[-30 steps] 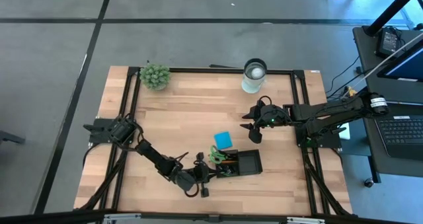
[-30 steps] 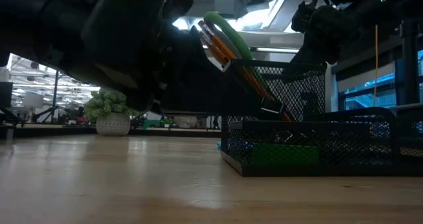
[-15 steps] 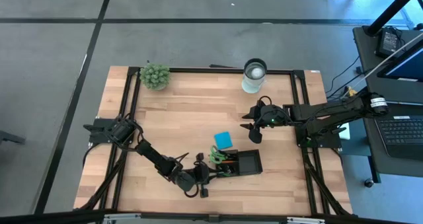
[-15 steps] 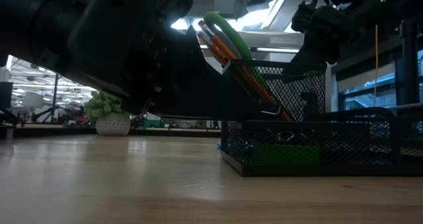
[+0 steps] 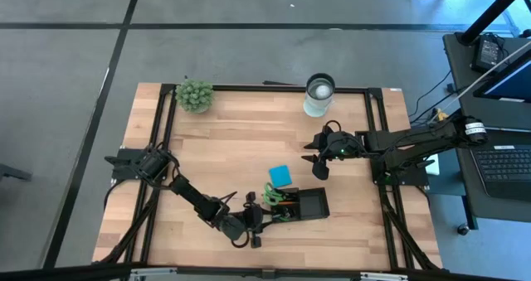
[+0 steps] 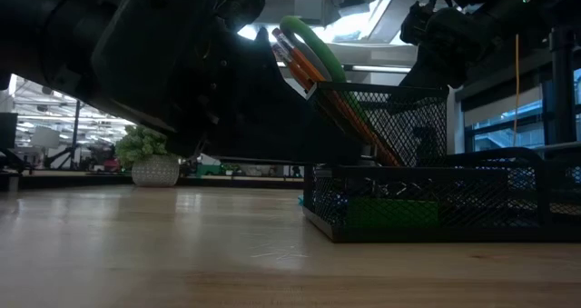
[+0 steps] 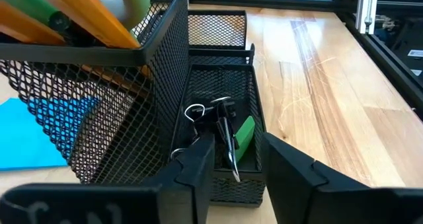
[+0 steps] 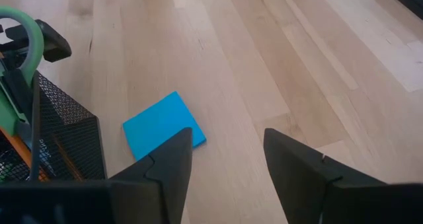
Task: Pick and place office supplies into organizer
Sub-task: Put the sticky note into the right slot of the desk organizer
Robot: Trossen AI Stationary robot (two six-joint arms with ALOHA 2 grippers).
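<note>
- Two arms logged on my feed; against the pictures half a second back I find no shift in either arm or in any item.
- Left gripper (image 5: pixel 255 223): low at the near side of the tabletop (image 5: pixel 241 140), just beside the organizer (image 5: pixel 300 205); fingers (image 7: pixel 198 161) parted, nothing between them, their tips at the mesh wall of the low compartment.
- Right gripper (image 5: pixel 318 165): hanging above bare wood beyond the organizer, fingers (image 8: pixel 165 164) spread, grasping nothing.
- Organizer contents: scissors (image 5: pixel 272 195) and pencils (image 6: pixel 313 72) lean out of the tall mesh compartment; green block (image 7: pixel 244 133) and black clips (image 7: pixel 221 128) lie in the low compartment.
- Blue note pad (image 5: pixel 280 176): flat on the wood, outside the organizer, just beside its far corner.
- Edges and room: plant (image 5: pixel 194 95) and white cup (image 5: pixel 319 94) stand at the far edge, well apart from both grippers; I see wide open wood between them and the organizer, and more to the organizer's left.
</note>
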